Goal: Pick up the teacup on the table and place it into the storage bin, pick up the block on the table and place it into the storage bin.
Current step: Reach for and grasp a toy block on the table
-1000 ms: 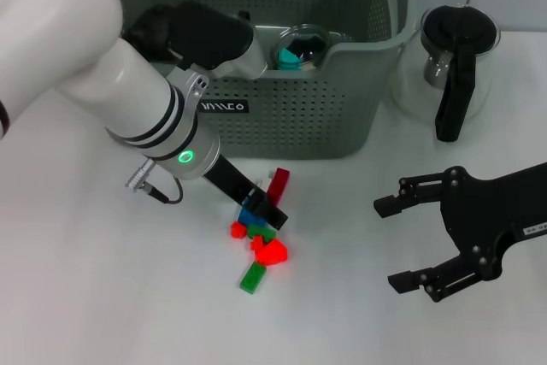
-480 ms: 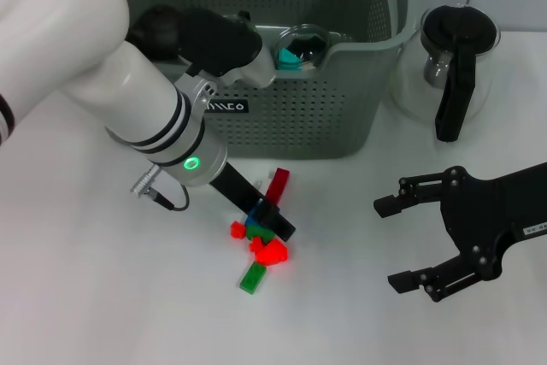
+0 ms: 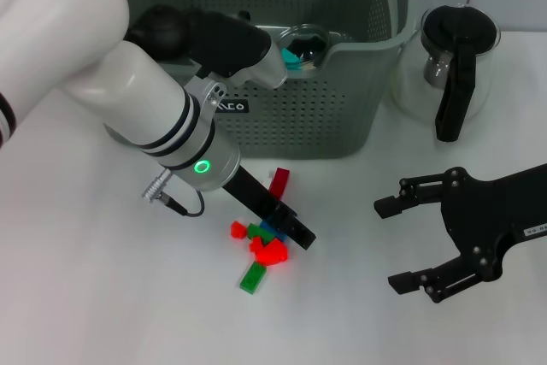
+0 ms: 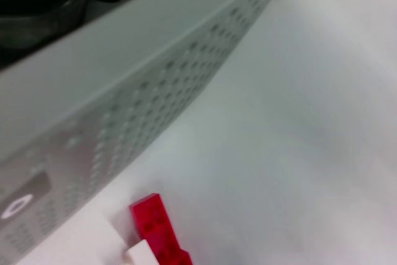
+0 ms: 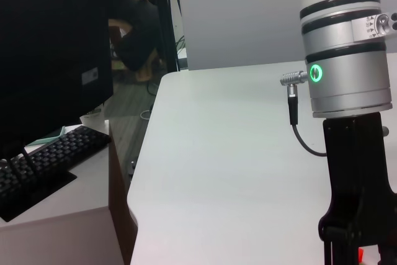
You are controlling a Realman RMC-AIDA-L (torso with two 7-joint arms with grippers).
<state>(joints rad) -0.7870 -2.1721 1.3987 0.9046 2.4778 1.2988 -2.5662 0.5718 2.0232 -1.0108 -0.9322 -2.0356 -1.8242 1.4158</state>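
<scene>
Your left gripper (image 3: 289, 230) sits directly over the block pile (image 3: 261, 250) (its finger state I cannot tell); right gripper (image 3: 408, 241) idles spread wide, well apart.

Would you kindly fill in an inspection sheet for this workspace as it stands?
Surface: white table, no spills seen.
Job's things: teacup inside the storage bin; blocks lie on the table before it.
Clutter: glass pot beside the bin.
Grippers: left gripper down at the blocks; right gripper open, apart, holding nothing.
Cables: short lead on the left wrist.
Surroundings: keyboard on a neighbouring desk.
</scene>
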